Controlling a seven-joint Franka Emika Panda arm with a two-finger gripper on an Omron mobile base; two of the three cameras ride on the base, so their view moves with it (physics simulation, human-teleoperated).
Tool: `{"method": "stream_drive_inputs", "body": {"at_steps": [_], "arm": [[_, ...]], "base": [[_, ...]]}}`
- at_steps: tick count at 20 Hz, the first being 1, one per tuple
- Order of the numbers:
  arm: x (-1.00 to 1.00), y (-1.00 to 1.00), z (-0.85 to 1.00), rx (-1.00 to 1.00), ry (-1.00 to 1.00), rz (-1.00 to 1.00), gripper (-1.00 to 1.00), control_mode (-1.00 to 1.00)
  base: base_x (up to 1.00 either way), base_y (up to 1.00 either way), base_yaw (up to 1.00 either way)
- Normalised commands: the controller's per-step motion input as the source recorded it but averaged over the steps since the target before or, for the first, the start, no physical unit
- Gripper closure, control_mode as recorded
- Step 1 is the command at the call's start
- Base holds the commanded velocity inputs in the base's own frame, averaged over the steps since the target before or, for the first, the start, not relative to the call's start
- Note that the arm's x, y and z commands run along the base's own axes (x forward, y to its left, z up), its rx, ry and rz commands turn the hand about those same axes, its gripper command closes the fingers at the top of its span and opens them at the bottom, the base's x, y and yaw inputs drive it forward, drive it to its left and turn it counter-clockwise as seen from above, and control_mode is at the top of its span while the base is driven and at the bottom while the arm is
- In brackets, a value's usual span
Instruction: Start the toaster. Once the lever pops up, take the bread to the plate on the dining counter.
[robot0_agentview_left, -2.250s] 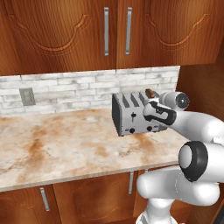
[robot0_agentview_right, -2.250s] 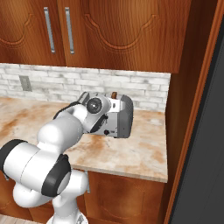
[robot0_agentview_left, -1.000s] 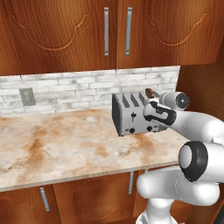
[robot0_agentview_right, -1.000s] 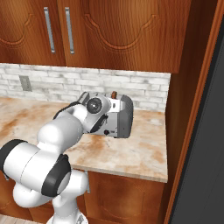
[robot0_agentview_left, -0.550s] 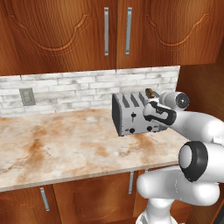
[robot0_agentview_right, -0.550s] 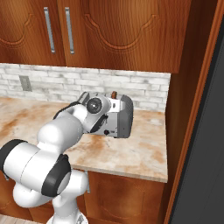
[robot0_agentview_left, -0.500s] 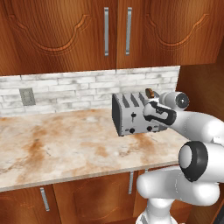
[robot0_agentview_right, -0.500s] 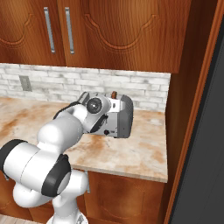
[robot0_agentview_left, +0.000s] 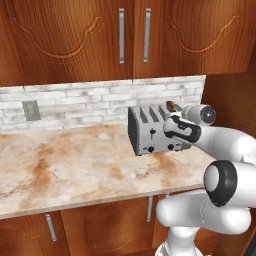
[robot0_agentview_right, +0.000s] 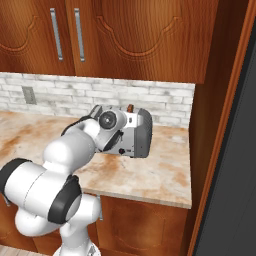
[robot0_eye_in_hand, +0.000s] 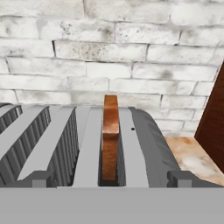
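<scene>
Seemingly open pincer (robot0_eye_in_hand: 109, 178) above toaster (robot0_eye_in_hand: 78, 144)

On the desk (robot0_agentview_left: 75, 170), toward its right end and close before the brick backsplash (robot0_agentview_left: 90, 102) — the toaster (robot0_agentview_left: 150, 131), face turned to the desk's front edge. In its rightmost slot, standing upright and poking above the top — the bread (robot0_eye_in_hand: 110, 135), with the other slots to its left. Directly before the toaster's face, at its right part, the hand (robot0_agentview_left: 172, 131); above the backsplash, wall cabinets (robot0_agentview_left: 130, 37); left on the backsplash, an outlet (robot0_agentview_left: 31, 110).
</scene>
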Motion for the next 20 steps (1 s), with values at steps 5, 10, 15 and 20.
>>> {"method": "stream_drive_inputs", "body": {"at_steps": [5,10,15,20], "arm": [[0.15,0.0,0.0,0.0,0.0,0.0,-1.0,-1.0],[0.2,0.0,0.0,0.0,0.05,0.0,-1.0,-1.0],[0.26,0.0,0.0,0.03,0.13,0.0,-1.0,-1.0],[0.17,0.0,0.0,0.0,0.04,0.0,-1.0,-1.0]], "base": [[0.0,0.0,0.0],[0.0,0.0,0.0],[0.0,0.0,0.0],[0.0,0.0,0.0]]}}
